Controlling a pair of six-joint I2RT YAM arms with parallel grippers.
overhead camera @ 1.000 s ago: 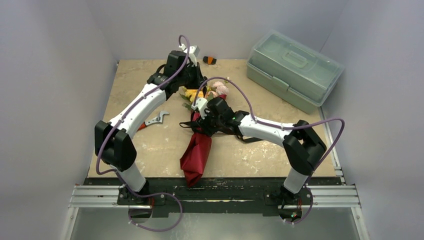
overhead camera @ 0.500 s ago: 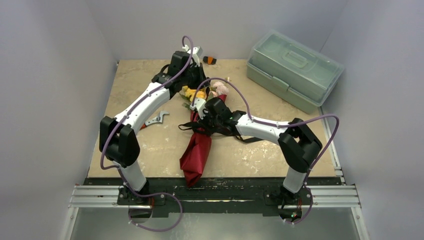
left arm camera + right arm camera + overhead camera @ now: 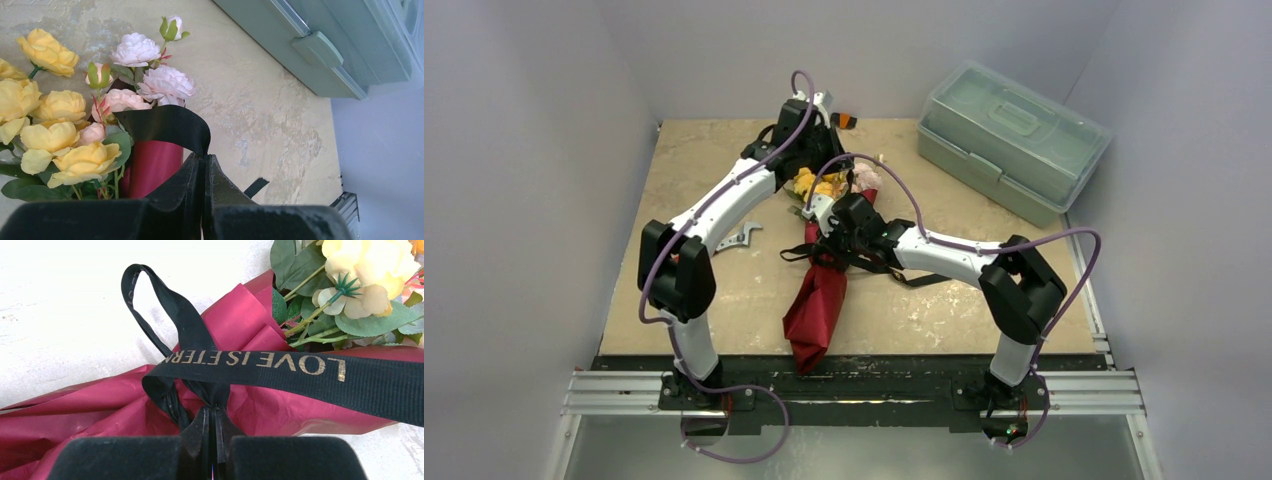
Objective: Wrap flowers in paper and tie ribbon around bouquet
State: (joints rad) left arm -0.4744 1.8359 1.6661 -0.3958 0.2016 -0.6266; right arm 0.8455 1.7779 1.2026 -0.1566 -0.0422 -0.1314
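The bouquet (image 3: 816, 300) lies mid-bench (image 3: 714, 290), with the flowers (image 3: 60, 135) at 12 o'clock and the cone tip at 6. My left claw (image 3: 206, 160) is clamped on a ribbon (image 3: 260, 362) end beside the flowers. My right claw (image 3: 214, 414) is clamped on ribbon strands at the waist of the paper (image 3: 75, 405). Risk: an uneven pull may slip the flat ribbon free, tear the thin paper, or drag the bouquet.
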